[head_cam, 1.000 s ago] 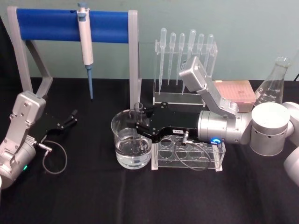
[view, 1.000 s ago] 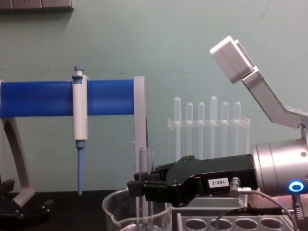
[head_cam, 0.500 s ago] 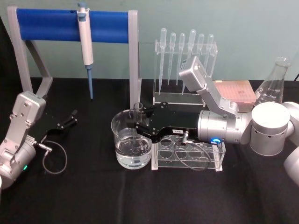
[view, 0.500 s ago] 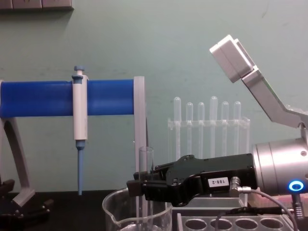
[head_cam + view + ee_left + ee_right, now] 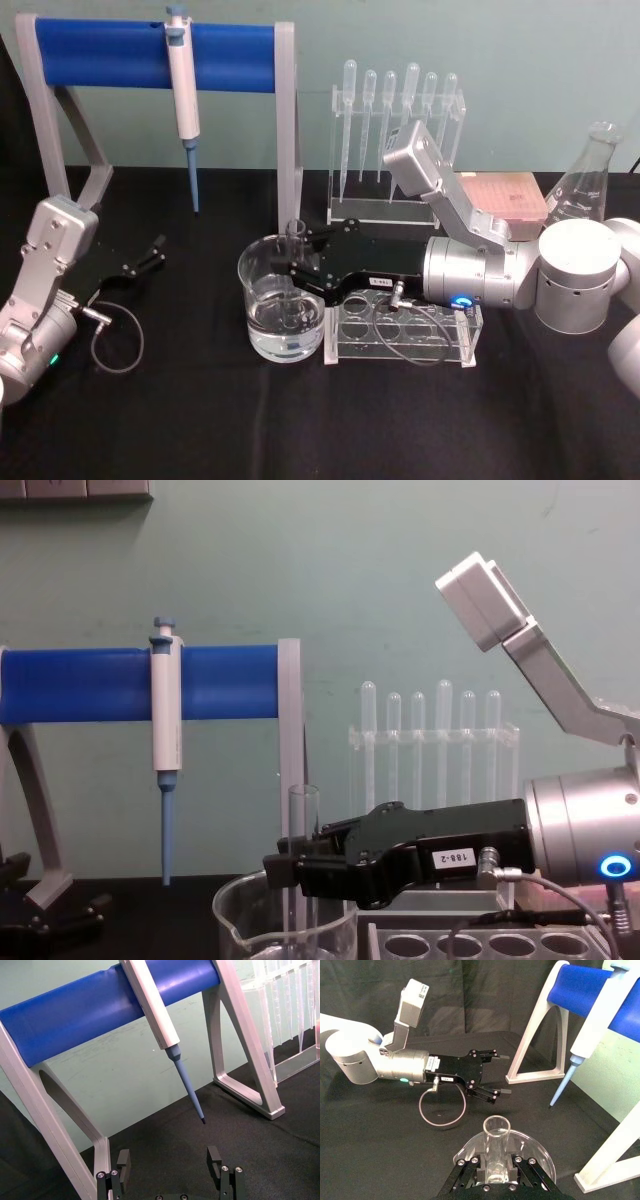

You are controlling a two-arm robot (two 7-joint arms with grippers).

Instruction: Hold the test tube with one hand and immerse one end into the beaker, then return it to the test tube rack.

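Note:
The clear test tube (image 5: 294, 262) stands upright inside the glass beaker (image 5: 264, 310), its lower end in the water and its flared rim above the beaker's rim. My right gripper (image 5: 296, 272) reaches over the beaker from the right and is shut on the tube (image 5: 303, 820); in the right wrist view the tube (image 5: 496, 1147) sits between the fingers (image 5: 481, 1172) above the beaker (image 5: 535, 1152). My left gripper (image 5: 155, 250) rests open near the table's left side, with nothing between its fingers (image 5: 123, 1160). It also appears across the table in the right wrist view as the far gripper (image 5: 502, 1074).
A clear tube rack (image 5: 455, 345) sits just right of the beaker under my right arm. Behind stand a blue-barred stand (image 5: 110, 52) holding a white-and-blue pipettor (image 5: 181, 90), a pipette rack (image 5: 398, 110), a pink box (image 5: 505, 195) and a flask (image 5: 588, 180).

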